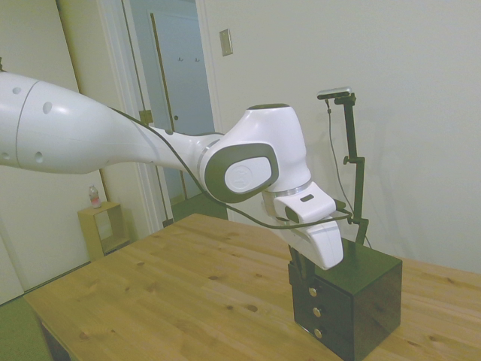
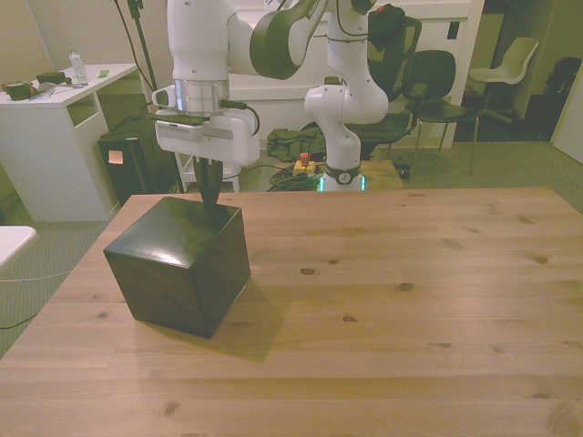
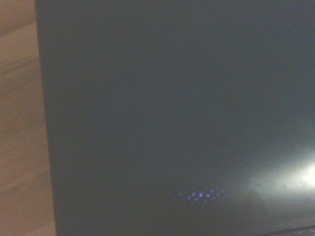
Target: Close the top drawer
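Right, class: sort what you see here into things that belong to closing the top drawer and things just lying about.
Belongs to the job:
- top drawer of the small black cube cabinet, round brass knob
- white arm's two-finger gripper

Just lying about:
- the two lower drawers, same brass knobs
- wooden table
- white desk at the front view's left
- dark chairs behind

side, front (opposite); wrist close
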You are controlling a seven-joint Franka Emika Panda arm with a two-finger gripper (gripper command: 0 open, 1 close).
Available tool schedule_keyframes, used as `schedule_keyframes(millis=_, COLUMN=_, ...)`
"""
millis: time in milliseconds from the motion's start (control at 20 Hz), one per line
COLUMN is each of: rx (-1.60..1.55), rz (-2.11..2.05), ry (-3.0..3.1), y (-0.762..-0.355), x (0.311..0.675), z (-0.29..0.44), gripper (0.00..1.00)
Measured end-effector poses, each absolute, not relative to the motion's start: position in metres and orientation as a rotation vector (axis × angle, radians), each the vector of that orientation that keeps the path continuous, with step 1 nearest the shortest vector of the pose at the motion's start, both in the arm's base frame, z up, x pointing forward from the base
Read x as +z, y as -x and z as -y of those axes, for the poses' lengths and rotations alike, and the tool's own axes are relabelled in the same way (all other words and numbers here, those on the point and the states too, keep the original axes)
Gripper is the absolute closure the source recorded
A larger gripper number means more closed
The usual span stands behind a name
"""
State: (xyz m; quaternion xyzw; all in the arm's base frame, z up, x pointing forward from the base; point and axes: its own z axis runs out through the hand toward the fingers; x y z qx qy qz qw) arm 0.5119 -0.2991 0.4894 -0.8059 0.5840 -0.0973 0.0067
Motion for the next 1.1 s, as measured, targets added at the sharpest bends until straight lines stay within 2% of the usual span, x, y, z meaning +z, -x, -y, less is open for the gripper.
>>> schedule_keyframes(millis=850, rx=-0.343, rz=-1.777, ry=2.624, y=-0.519, x=0.489, z=0.287, gripper=1.00)
schedule_keyframes(millis=1000, rx=-0.301, rz=-1.719, ry=2.645, y=-0.513, x=0.483, z=0.264, gripper=1.00)
schedule_keyframes(millis=1050, rx=-0.279, rz=-1.693, ry=2.647, y=-0.508, x=0.480, z=0.250, gripper=0.00)
schedule_keyframes(millis=1100, rx=-0.256, rz=-1.664, ry=2.647, y=-0.500, x=0.480, z=0.235, gripper=0.00)
